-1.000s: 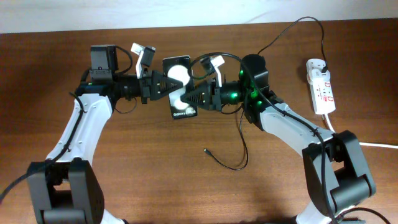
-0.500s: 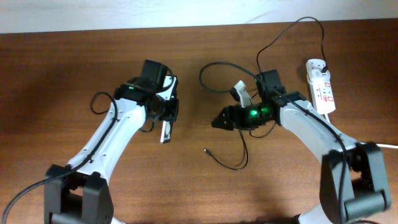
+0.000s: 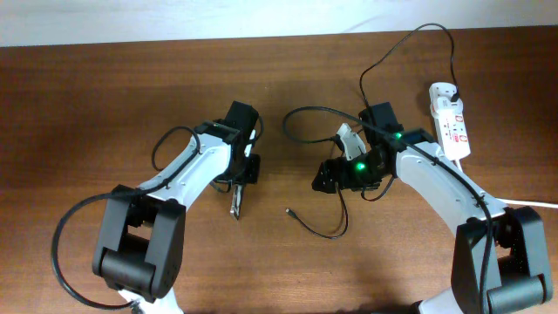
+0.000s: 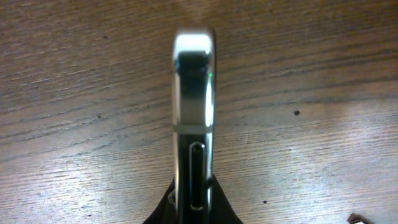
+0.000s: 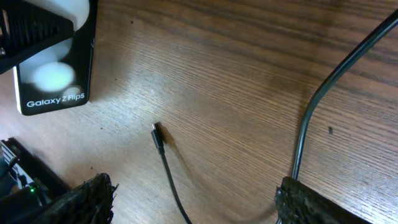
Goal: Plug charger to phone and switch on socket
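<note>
My left gripper [image 3: 241, 179] is shut on the black phone [image 3: 236, 201], holding it on edge just above the table left of centre. The left wrist view shows the phone's [image 4: 194, 93] shiny rim pinched between the jaws. In the right wrist view its face [image 5: 56, 68] shows white spots and text. The charger cable's [image 3: 336, 228] connector tip [image 3: 289, 210] lies loose on the wood. My right gripper [image 3: 324, 179] stands open above it, with the tip [image 5: 157, 134] ahead of its fingers [image 5: 87, 199]. The cable runs to the white socket [image 3: 451, 126] at the right.
A thick white cord [image 3: 523, 202] leaves the socket toward the right edge. The charger's black cable loops [image 3: 301, 113] behind my right arm toward the back of the table. Bare wood lies in front of both arms.
My right gripper let go of the phone, opened and drew back to the right. The left arm carried the phone toward the front and turned it on edge.
</note>
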Robot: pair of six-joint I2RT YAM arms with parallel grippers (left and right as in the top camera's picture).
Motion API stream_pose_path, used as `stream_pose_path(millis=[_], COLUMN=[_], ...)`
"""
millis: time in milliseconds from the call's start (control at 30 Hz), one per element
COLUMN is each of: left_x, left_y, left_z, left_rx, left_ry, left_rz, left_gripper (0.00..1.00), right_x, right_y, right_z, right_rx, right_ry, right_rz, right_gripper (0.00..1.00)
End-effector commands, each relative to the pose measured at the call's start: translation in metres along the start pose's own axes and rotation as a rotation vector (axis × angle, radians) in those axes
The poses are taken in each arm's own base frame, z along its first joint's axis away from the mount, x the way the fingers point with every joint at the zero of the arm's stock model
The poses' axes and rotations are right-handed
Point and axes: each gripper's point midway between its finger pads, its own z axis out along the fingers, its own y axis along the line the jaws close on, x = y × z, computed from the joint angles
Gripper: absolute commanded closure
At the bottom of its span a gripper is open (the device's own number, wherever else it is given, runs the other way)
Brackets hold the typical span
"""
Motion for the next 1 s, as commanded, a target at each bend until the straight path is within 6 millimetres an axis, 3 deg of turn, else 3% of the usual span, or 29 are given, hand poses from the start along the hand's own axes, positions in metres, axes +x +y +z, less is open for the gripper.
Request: stream_pose_path(millis=[0, 100, 133, 167, 200, 233, 267, 333, 367, 433, 500, 567, 633, 667, 700, 767, 867, 967], left_x=[0.005, 0.006, 0.006, 0.007, 0.007, 0.007, 0.007, 0.008, 0.003, -0.009, -0.027, -0.04, -0.045, -0.048, -0.052, -0.052, -0.051, -0.052], left_y=[0.0, -0.005, -0.005, -0.006, -0.006, -0.006, -0.006, -0.011, -0.024, -0.037, -0.052, -0.049, -0.039, -0.029, -0.012, 0.003, 0.005, 0.005], left_z=[0.006, 0.006, 0.006, 0.006, 0.006, 0.006, 0.006, 0.006, 0.0, -0.012, -0.038, -0.069, -0.095, -0.099, -0.095, -0.091, -0.086, -0.086], left_rx=[-0.006, 0.023, 0.022, 0.022, 0.022, 0.023, 0.023, 0.053, 0.16, 0.289, 0.586, 0.842, 1.008, 1.021, 0.988, 0.974, 0.972, 0.971], left_ry=[0.02, 0.027, 0.028, 0.03, 0.028, 0.028, 0.029, 0.036, 0.022, -0.021, -0.071, -0.146, -0.234, -0.273, -0.307, -0.336, -0.346, -0.346], left_rz=[0.006, 0.004, 0.005, 0.009, 0.009, 0.009, 0.009, 0.007, -0.006, -0.023, -0.042, -0.007, 0.059, 0.076, 0.069, 0.062, 0.059, 0.055], left_gripper=[1.0, 1.0, 0.91, 0.91, 0.98, 1.0, 1.0, 1.0, 1.0, 1.0, 1.0, 1.0, 1.0, 1.0, 1.0, 1.0, 1.0, 1.0], right_x=[0.001, 0.001, 0.001, 0.001, 0.001, 0.001, 0.001, -0.001, -0.001, 0.0, -0.002, -0.001, -0.001, -0.001, 0.0, 0.001, 0.008, 0.024], right_y=[0.001, 0.001, 0.001, 0.001, 0.001, 0.001, 0.001, 0.001, 0.002, 0.008, 0.009, 0.009, 0.01, 0.013, 0.016, 0.021, 0.03, 0.025], right_z=[-0.002, -0.002, -0.002, -0.002, -0.002, -0.002, -0.002, -0.002, -0.002, -0.002, -0.002, -0.002, -0.002, -0.002, -0.002, -0.002, 0.008, 0.025], right_rx=[0.007, 0.007, 0.007, 0.007, 0.007, 0.007, 0.007, 0.006, 0.002, -0.032, -0.035, -0.035, -0.043, -0.06, -0.079, -0.1, -0.063, 0.147], right_ry=[-0.006, -0.006, -0.006, -0.006, -0.006, -0.006, -0.006, -0.011, -0.012, -0.009, -0.014, -0.013, -0.011, -0.01, -0.008, -0.002, 0.025, 0.071], right_rz=[-0.04, -0.04, -0.04, -0.04, -0.04, -0.04, -0.04, -0.043, -0.043, -0.043, -0.046, -0.046, -0.045, -0.045, -0.045, -0.051, -0.098, -0.098], right_gripper=[0.13, 0.12, 0.12, 0.12, 0.12, 0.06, 0.01, 0.01, 0.01, 0.12, 0.15, 0.01, 0.01, 0.01, 0.01, 0.01, 0.01, 0.01])
